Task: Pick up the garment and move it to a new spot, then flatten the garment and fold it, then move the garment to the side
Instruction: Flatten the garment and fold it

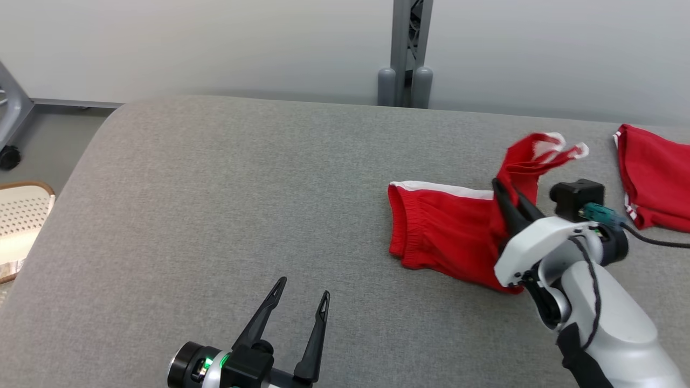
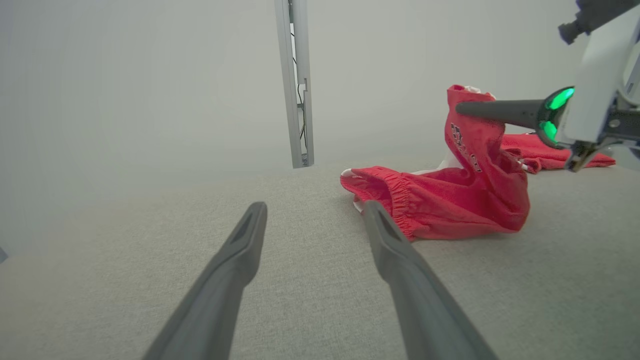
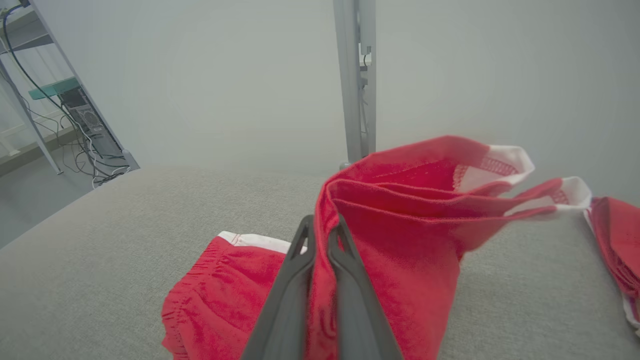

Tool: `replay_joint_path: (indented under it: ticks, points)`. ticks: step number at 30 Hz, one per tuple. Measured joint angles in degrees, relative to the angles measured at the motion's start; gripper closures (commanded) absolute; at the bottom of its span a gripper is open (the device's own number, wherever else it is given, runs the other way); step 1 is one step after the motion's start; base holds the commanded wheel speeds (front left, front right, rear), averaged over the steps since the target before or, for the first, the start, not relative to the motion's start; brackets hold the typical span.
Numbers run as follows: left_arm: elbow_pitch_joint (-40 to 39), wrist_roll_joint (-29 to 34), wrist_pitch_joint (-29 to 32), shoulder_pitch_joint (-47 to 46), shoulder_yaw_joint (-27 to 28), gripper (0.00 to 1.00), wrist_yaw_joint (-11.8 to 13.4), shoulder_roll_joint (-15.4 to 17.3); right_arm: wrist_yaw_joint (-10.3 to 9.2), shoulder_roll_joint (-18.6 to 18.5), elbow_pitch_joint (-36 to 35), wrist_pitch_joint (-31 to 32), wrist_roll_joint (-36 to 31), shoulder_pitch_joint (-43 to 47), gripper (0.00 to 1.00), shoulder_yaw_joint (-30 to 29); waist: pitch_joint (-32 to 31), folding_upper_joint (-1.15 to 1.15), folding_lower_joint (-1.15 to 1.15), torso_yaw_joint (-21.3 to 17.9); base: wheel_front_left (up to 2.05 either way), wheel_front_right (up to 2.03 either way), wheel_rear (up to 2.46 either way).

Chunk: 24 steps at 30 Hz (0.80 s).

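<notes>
The garment point(image 1: 442, 231) is a pair of red shorts with white trim, lying on the grey table point(image 1: 215, 205) right of centre. My right gripper point(image 1: 504, 191) is shut on a fold of the shorts and lifts the leg end up, while the elastic waistband stays on the table. In the right wrist view the fingers point(image 3: 345, 260) pinch the red cloth point(image 3: 410, 220), which drapes to the right. My left gripper point(image 1: 302, 293) stands open near the table's front edge, left of the garment point(image 2: 450, 200), holding nothing.
A second red garment point(image 1: 655, 178) lies at the table's far right. A grey post point(image 1: 405, 54) stands behind the table against the pale wall. A perforated white basket point(image 1: 21, 221) sits off the left edge, and a shelf with cables point(image 3: 75, 120) stands beyond.
</notes>
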Motion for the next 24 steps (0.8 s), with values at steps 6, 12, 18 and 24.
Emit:
replay_joint_path:
  ticks: [6, 12, 18, 24]
  points:
    - [0.30, -0.09, 0.00, 0.00, -0.21, 0.00, 0.00, -0.10, 0.00, 1.74, 0.56, 2.34, 1.42, -1.92, 1.00, 6.06, -0.13, 0.00, 0.00, 2.36, 0.00, 0.00, 0.00]
    - [0.51, -0.46, 0.00, -0.01, -0.42, 0.00, -0.01, -0.21, 0.00, 2.31, 2.05, 3.82, 2.18, -2.10, 1.00, 9.35, 0.09, 0.00, 0.00, 3.60, 0.00, 0.00, 0.00]
    - [0.59, -0.54, 0.00, -0.02, -0.38, 0.00, -0.01, -0.29, 0.00, 2.82, 3.92, 4.34, 2.63, -2.09, 1.00, 12.29, 0.39, 0.00, 0.00, 4.22, 0.00, 0.00, 0.00]
    - [0.79, -0.56, 0.00, -0.03, -0.43, 0.00, 0.03, -0.35, 0.00, 3.19, 5.03, 4.32, 4.42, -1.77, 0.70, 16.17, 0.20, 0.00, 0.00, 3.95, 0.00, 0.00, 0.00]
